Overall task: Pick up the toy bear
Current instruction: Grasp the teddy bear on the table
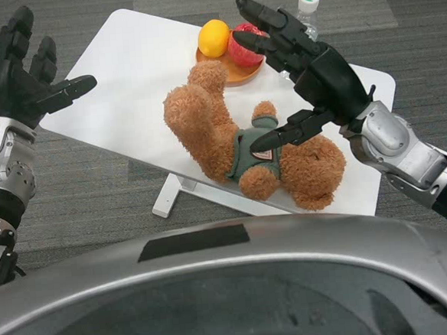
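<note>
Toy bear (229,140), a plush one in curly tan-brown fur with a grey-green knitted vest and a small badge on the chest, lies on its back on the white rectangular tabletop (125,75), near the edge closest to the robot. Its head points toward the near right corner and its rounded feet toward the middle of the tabletop; one stubby arm sticks up beside the vest.

Over the bear's belly and head hangs the right hand (301,66), black and hard-shelled on a silver forearm. Its fingers are spread wide and nothing is in it; the thumb (283,135) reaches down to the vest, though I cannot tell whether it touches the fur, while the other fingers stretch toward the far side above the fruit.

Off the tabletop's left edge, over the grey striped carpet (95,192), the left hand (21,74) is raised, palm inward, fingers apart and holding nothing.

Farther back, just behind the bear's feet, sits a shallow round orange-brown plate (236,73). In it lie a smooth orange fruit (214,38) and, touching it on the right, a glossy red apple (244,49), partly hidden by the right hand's fingers.

To the right of the plate stands a clear plastic bottle (307,12) with a white cap bearing a green mark, upright, near the far edge.
</note>
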Available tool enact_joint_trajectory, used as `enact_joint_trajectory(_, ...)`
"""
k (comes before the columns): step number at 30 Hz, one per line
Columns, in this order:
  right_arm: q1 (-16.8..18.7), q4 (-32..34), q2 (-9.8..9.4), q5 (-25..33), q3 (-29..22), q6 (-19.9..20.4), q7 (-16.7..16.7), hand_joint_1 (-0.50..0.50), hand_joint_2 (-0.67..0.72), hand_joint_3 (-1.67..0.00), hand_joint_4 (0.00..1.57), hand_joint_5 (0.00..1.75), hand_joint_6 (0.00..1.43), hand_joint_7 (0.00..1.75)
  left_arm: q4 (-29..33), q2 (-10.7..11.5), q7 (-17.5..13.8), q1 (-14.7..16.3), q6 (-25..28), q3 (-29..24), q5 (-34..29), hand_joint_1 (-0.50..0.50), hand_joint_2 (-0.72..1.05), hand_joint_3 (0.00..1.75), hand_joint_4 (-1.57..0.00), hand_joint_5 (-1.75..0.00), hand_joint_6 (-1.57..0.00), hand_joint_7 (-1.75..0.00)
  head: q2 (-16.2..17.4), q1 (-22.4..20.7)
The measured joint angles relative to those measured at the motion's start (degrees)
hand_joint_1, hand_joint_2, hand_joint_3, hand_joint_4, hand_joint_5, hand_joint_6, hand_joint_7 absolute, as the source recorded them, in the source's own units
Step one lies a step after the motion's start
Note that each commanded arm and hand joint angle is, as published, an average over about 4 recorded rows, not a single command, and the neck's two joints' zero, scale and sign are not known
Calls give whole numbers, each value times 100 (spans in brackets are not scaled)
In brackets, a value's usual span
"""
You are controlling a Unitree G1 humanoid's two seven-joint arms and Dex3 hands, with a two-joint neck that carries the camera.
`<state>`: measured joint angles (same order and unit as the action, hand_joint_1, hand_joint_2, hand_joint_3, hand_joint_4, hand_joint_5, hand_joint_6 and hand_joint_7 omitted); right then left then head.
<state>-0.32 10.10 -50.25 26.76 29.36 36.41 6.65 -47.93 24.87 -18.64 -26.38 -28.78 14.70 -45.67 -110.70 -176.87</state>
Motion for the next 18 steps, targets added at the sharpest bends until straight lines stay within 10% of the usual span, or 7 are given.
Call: enact_joint_trajectory(18,-754,147,-543,19,1463,-53,-35,-46,-41,-8,0,41,0,28,-131,10,1,-10,-15,55,-4,34,52,9,0,0,0,-21,200,-1056)
